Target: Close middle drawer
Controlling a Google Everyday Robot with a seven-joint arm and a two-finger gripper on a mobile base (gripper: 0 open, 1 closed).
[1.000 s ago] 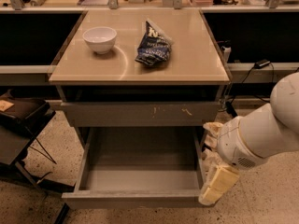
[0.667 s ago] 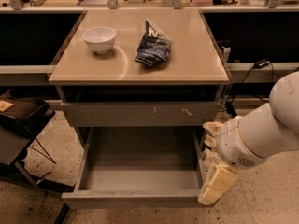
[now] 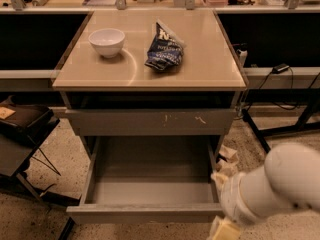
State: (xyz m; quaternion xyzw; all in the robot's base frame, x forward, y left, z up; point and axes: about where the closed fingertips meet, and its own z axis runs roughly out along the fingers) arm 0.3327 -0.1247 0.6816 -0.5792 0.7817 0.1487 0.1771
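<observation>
- While the middle drawer [image 3: 145, 213] stands pulled well out of the cabinet, at 6 o'clock in the view with its bare grey inside showing, the closing push looks not yet begun; I judge this to be the approach step.
- Above it, toward 12 o'clock, sits the scratched drawer front [image 3: 150, 121], which is nearly flush with the cabinet and is not the one to move.
- At about 5 o'clock, the gripper [image 3: 223, 203] sits just beside the right-hand end of the open drawer's front panel.
- Its pale fingers [image 3: 224, 230] appear spread apart, one low in front of the panel's corner and one higher up by the drawer's right side wall; they hold nothing that I can make out. Whether either one touches the metal is unclear.
- From 4 o'clock the white arm [image 3: 280, 179] enters at the right edge and slopes down and left, the wrist leading into the drawer's corner.
- Next, I think, the gripper needs flat contact on the front panel, then a straight push toward 12 o'clock. Pushing this far off-centre could skew the drawer on its runners.
- On the tabletop [image 3: 210, 69], a white bowl [image 3: 107, 41] at 11 o'clock and a blue snack bag [image 3: 165, 49] at 12 o'clock lie clear of the work.
</observation>
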